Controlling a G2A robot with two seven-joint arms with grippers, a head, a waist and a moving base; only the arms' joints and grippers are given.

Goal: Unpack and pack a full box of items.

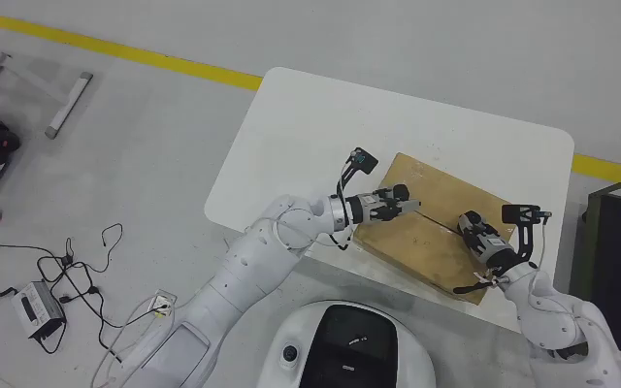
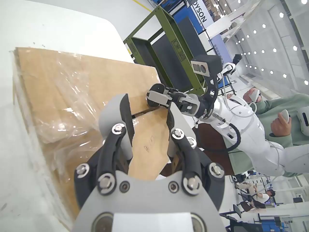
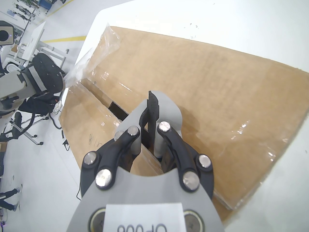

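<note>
The cardboard box (image 1: 429, 248) (flaps down, clear tape wrinkling across them) is lying on the white surface (image 1: 291, 126). The left gripper (image 2: 149, 121) is hovering over its centre seam, jaws spread apart. The right gripper (image 3: 151, 104) is touching the seam farther along, jaws pinched together.

Whatever lies inside the box (image 1: 432, 254) is hidden beneath its flaps (image 3: 217, 85).

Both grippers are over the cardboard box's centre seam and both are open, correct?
Not quite. Both are over the cardboard box seam, but only the left gripper is open. The right gripper is shut, as the right wrist view shows.
</note>
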